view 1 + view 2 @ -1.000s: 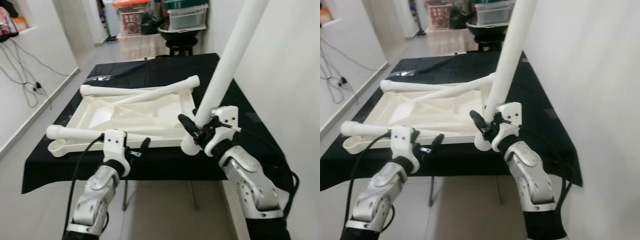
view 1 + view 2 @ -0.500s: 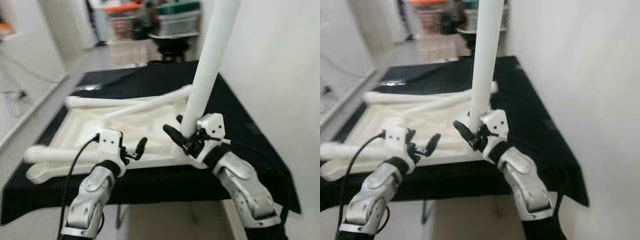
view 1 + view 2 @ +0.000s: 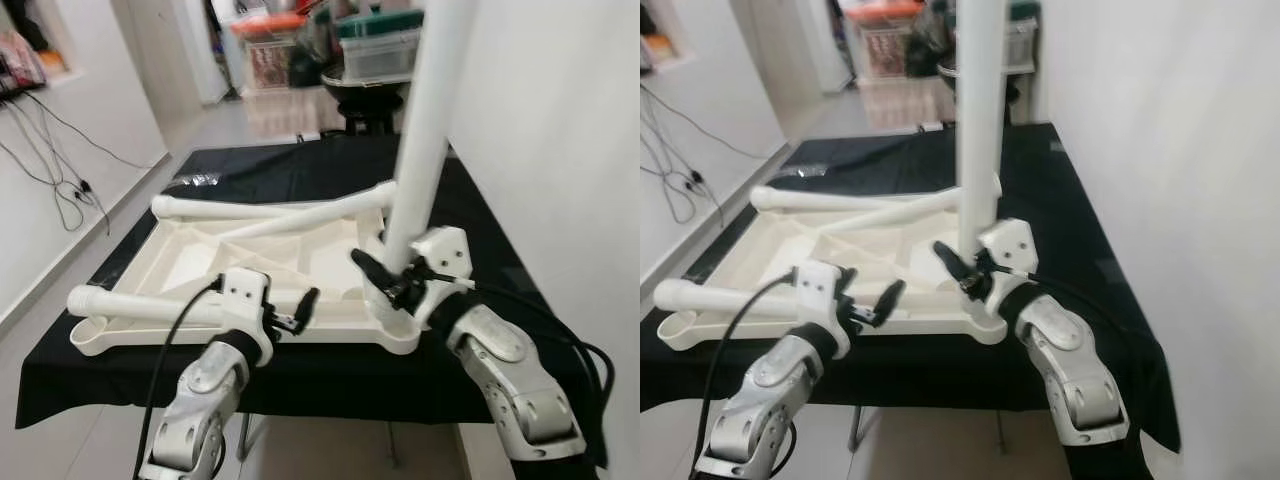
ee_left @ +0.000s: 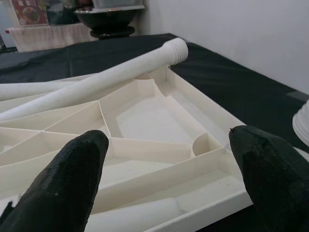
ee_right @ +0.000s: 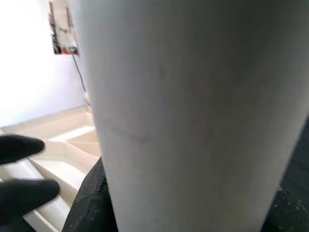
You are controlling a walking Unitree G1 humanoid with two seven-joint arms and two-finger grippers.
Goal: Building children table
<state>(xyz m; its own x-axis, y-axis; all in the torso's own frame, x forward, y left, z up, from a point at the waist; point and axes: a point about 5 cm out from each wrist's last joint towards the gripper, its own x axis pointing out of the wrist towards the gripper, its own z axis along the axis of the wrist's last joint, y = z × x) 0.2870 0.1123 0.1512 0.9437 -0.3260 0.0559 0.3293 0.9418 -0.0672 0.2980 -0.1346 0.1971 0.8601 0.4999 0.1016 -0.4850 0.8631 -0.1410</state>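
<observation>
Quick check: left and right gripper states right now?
Left gripper: open, empty, at the tabletop's near edge.
Right gripper: shut on the upright white leg.

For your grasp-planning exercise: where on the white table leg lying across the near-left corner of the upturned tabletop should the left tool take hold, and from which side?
Grip the table leg on its bare round shaft, just left of the open left tool, coming from the robot's side, fingers above and below. It lies level along the tabletop's near edge, free end overhanging, so that side looks unobstructed.
</observation>
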